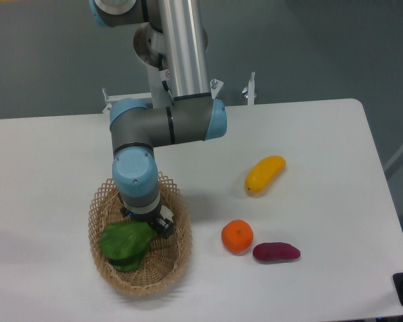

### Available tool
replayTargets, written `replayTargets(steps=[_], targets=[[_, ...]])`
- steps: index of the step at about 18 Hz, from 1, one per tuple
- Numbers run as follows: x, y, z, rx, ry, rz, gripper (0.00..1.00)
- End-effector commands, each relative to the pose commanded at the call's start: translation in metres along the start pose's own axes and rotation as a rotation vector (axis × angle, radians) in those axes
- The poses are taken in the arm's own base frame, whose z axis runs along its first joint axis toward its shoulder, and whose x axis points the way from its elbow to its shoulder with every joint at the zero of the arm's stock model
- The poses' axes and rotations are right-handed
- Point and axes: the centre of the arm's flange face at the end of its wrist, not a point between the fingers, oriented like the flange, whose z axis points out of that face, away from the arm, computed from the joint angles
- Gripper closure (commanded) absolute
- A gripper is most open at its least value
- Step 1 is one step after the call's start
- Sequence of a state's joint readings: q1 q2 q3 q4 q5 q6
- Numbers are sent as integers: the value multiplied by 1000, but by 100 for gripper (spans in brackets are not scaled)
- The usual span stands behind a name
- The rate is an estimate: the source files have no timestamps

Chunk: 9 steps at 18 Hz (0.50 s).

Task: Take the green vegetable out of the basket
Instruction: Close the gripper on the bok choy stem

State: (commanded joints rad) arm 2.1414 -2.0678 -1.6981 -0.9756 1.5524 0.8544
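Against a dull grey-green wall, a white table carries a scatter of toy produce as a UR5e arm reaches down into a woven wicker basket near the front left edge. The arm's blue-capped wrist hangs over the basket's upper half, and the gripper sits low inside it, at the stem end of the green vegetable. That vegetable, a leafy bok-choy-like toy, lies on the basket floor with its broad dark leaves toward the lower left. The wrist hides the fingers from this angle, so whether they are spread or closed on the stem cannot be told. Well to the right, outside the basket, lie a yellow mango-like fruit, an orange and, just beside the orange, a purple sweet potato.

By appearances the approach is done: the tool is down at the target. The vegetable looks to rest in the basket, so a firm grasp and the lift clear of the rim remain.
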Motion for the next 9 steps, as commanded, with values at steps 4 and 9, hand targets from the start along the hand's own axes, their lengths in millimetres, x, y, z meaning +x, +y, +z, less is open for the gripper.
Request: replayTargets(steps=[4,9], targets=[[0,-2,-10,17,-5,-6,86],[-1,-2,-24,34,-20,-7,90]])
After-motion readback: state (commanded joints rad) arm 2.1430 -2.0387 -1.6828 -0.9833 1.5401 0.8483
